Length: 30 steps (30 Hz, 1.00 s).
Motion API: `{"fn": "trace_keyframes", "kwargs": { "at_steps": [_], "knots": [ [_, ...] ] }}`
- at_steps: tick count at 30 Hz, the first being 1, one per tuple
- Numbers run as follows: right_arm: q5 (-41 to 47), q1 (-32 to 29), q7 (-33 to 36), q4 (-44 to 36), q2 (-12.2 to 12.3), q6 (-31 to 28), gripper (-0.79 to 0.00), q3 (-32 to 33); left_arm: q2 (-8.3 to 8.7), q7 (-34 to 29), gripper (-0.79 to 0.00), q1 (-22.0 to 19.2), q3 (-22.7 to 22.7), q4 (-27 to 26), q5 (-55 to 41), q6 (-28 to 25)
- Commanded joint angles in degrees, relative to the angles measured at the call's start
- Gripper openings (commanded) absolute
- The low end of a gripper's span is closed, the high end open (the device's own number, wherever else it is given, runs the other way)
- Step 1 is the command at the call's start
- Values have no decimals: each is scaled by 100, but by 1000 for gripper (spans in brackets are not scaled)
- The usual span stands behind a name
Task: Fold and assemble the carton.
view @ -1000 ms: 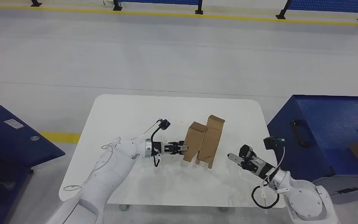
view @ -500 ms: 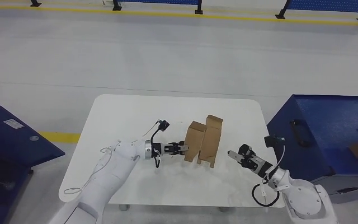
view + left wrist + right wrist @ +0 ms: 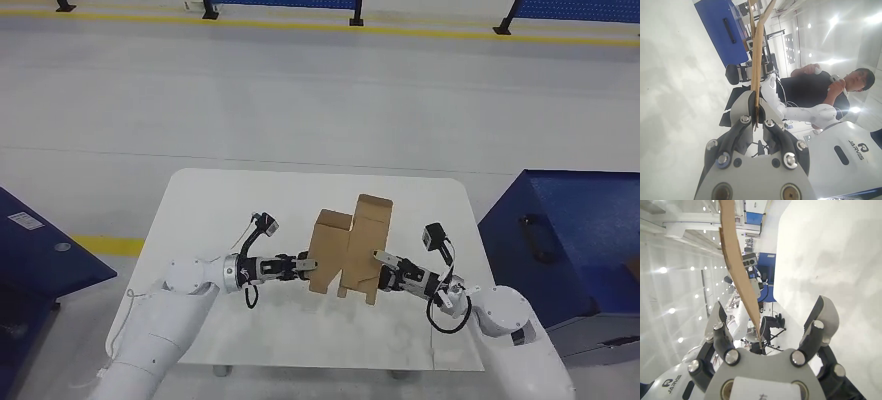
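A brown flattened carton point(image 3: 348, 252) is held in the air over the middle of the white table point(image 3: 250, 200), roughly level, its broad face up. My left gripper point(image 3: 308, 266) is shut on the carton's near-left edge; in the left wrist view the cardboard point(image 3: 757, 62) runs edge-on from between the closed fingers point(image 3: 743, 106). My right gripper point(image 3: 382, 273) stands open at the carton's right side. In the right wrist view a cardboard panel point(image 3: 738, 272) passes between its spread fingers point(image 3: 826, 315) without either pad touching it.
A blue bin point(image 3: 570, 250) stands just off the table's right side and another blue bin point(image 3: 40, 260) off the left. The table's front edge lies close below both arms. The far half of the table is bare.
The carton has shifted left, held by my left gripper. My right gripper has travelled from the table's right edge to the carton's right side, its fingers now around a panel.
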Motion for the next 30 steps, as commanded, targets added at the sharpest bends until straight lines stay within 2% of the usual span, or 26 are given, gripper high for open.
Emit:
{"fn": "trace_keyframes", "kwargs": {
  "at_steps": [1,3,4,5,6,7,8,10,18,19,20,26,30],
  "knots": [
    [144,0,35,-55,-2,-60,-25,-17,65,-44,-785,76,-41,-110,-45,45],
    [224,-20,-13,-86,-1,-145,-179,-16,130,-53,-785,140,-67,-175,-23,55],
    [213,-40,-71,-89,-1,-189,-323,-28,158,-53,-785,156,-69,-181,1,54],
    [214,-52,-139,-93,-3,-204,-419,-43,180,-48,-785,165,-69,-177,4,50],
    [211,-61,-211,-104,-4,-206,-443,-54,197,-52,-785,178,-57,-191,-28,54],
    [152,-67,-307,-120,-4,-208,-508,-69,211,-85,-785,194,-41,-188,-96,87],
    [88,-80,-393,-137,-5,-219,-665,-96,224,-122,-785,197,-27,-178,-150,124],
    [-23,-92,-431,-140,-3,-161,-785,-179,249,-120,-785,201,24,-207,-133,122],
    [-191,-139,-595,-211,9,-239,-785,-298,304,-71,-785,168,267,-167,-200,73],
    [-216,-152,-609,-218,12,-258,-785,-301,308,-75,-548,159,280,-158,-221,78],
    [-262,-174,-624,-222,17,-294,-785,-297,312,-68,0,156,287,-142,-291,70],
    [-235,-262,-725,-141,44,-347,-785,-194,372,-182,0,161,191,-50,-806,184],
    [-221,-268,-746,-96,53,-308,-785,-147,466,-207,0,80,-73,298,-998,209]
  ]
}}
